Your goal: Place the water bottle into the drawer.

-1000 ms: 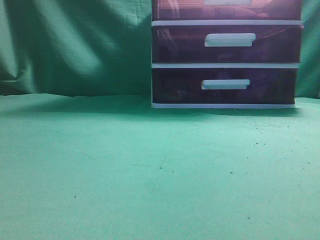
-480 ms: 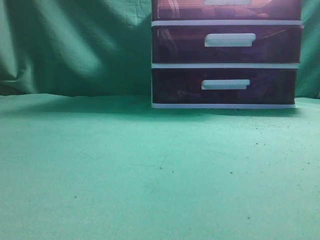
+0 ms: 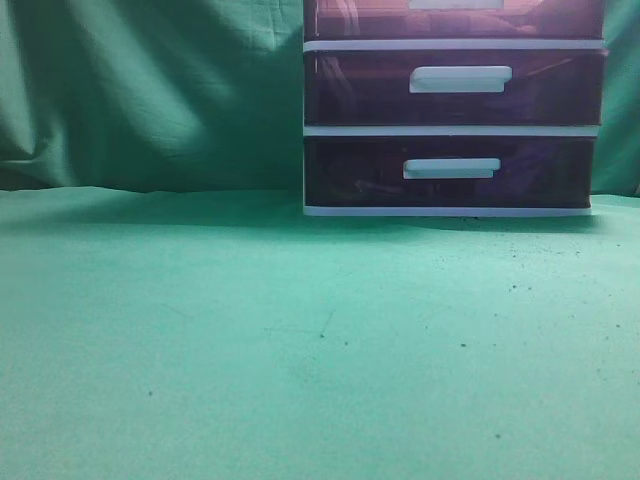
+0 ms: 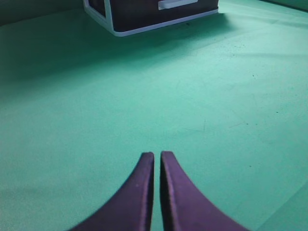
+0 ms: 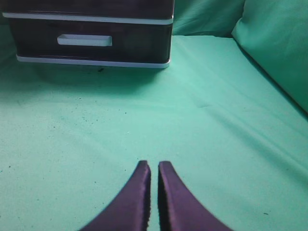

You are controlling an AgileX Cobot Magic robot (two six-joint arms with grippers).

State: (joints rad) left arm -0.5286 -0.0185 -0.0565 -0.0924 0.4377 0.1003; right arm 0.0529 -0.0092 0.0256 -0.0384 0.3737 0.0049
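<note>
**Both grippers closed and empty over green cloth**

Seen in the exterior view: a white-framed cabinet (image 3: 452,110) at the back of the green-covered surface (image 3: 300,340), right of centre, against a draped green backdrop (image 3: 150,90). Three dark purple translucent tiers, each with a white bar handle. Topmost drawer (image 3: 350,18) cut off by the upper edge of the frame — only its lower strip and the bottom of its handle visible, front flush with the two tiers below. No arms in this view, and no water bottle in any of the three views.

Left gripper (image 4: 157,155) low over bare cloth, jaws pressed nearly together with only a thin slit between, holding nothing. Cabinet corner far ahead, up and slightly left in the left wrist view.

Right gripper (image 5: 154,164) likewise narrow — jaws almost touching, nothing held. Cabinet's lowest tier well ahead and to the left in the right wrist view, green cushioning rising at the right edge.
</note>
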